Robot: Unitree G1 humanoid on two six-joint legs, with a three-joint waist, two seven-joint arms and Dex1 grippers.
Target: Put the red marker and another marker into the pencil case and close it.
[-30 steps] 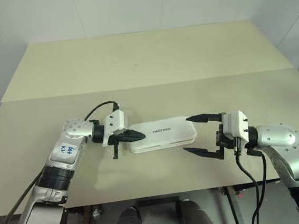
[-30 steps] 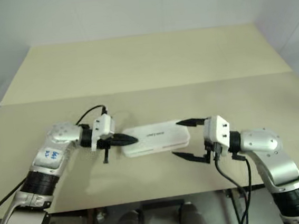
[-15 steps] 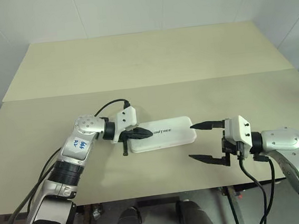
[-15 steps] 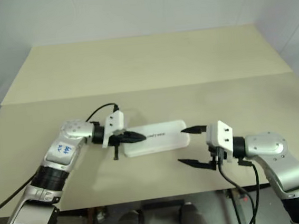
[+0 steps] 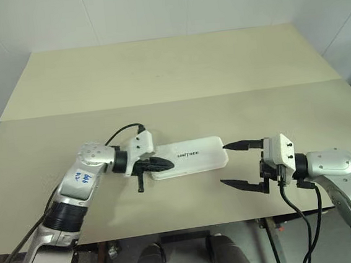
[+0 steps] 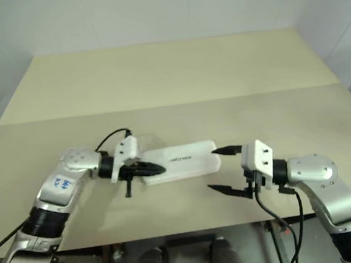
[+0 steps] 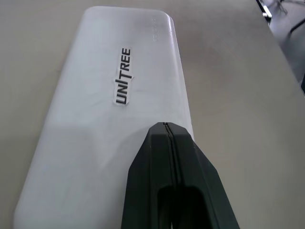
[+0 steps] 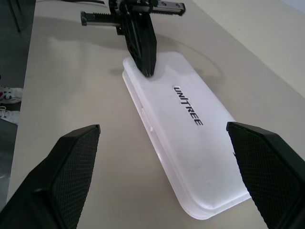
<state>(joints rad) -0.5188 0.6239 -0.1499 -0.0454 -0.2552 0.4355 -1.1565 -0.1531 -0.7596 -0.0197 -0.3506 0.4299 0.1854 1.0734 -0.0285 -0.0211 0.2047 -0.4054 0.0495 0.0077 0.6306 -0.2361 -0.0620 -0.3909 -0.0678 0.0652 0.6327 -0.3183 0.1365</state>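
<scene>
While the pencil case (image 5: 189, 157) lies closed near the tabletop's (image 5: 170, 76) front edge | your left claw (image 5: 166, 164) is pressed together on its lid | your right claw (image 5: 233, 163) is spread beside it.

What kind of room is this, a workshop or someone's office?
Probably a robot test room rather than an office: a bare beige table against plain white walls, holding one closed white pencil case, with the left gripper and right gripper at either end.
</scene>
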